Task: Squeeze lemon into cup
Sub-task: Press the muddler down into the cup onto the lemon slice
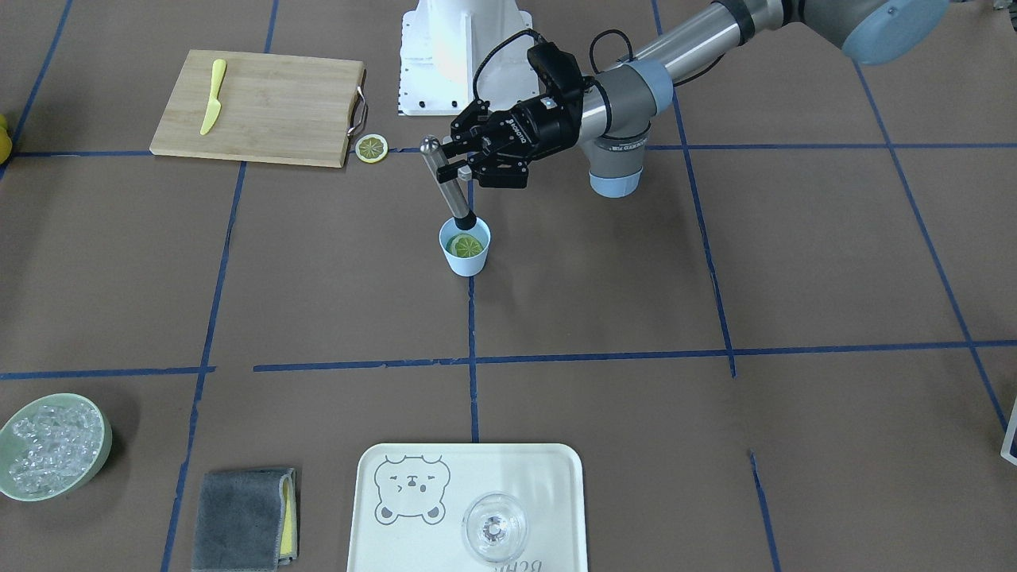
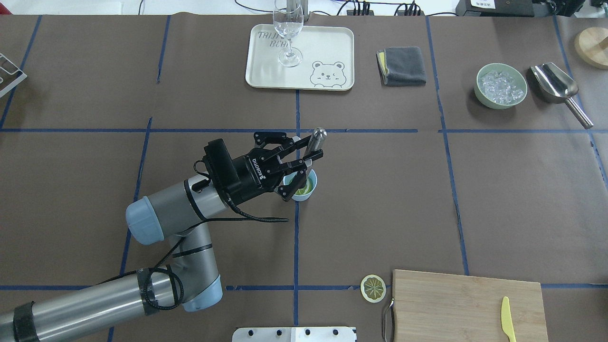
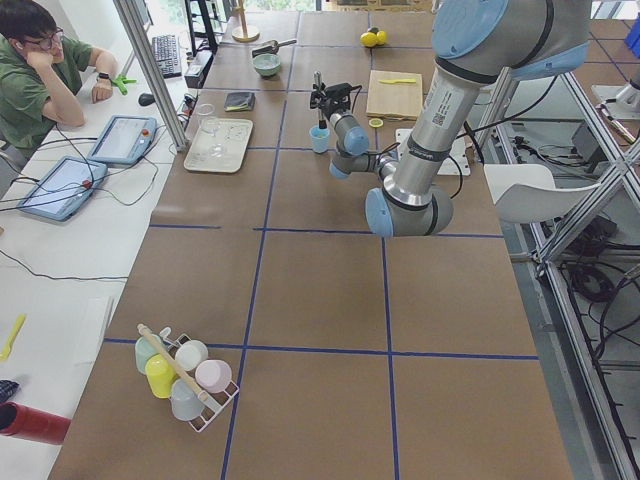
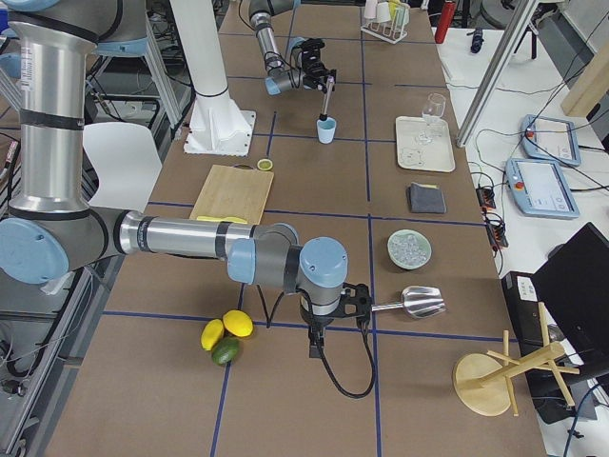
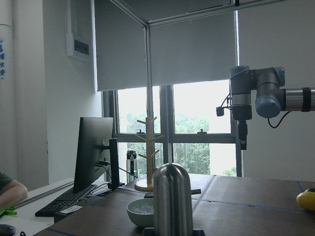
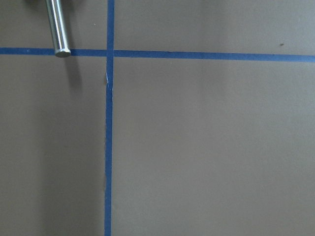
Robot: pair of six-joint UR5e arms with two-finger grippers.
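One ROBOTIQ-marked left claw around muddler

You're looking at a muddler of brushed steel with a matt black tip, and a cup of matt light-blue plastic. Matt brown paper covers the desk. The cutting board is pale grained wood, the towel fuzzy grey cloth, and the stemmed glass clear and glossy.

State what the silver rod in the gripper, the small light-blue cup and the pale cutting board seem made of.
Silver rod: polished metal, likely steel, by its bright highlights.
Small light-blue cup: probably matte plastic, even colour without glints.
Pale cutting board: wood, perhaps bamboo, showing lengthwise grain strips.
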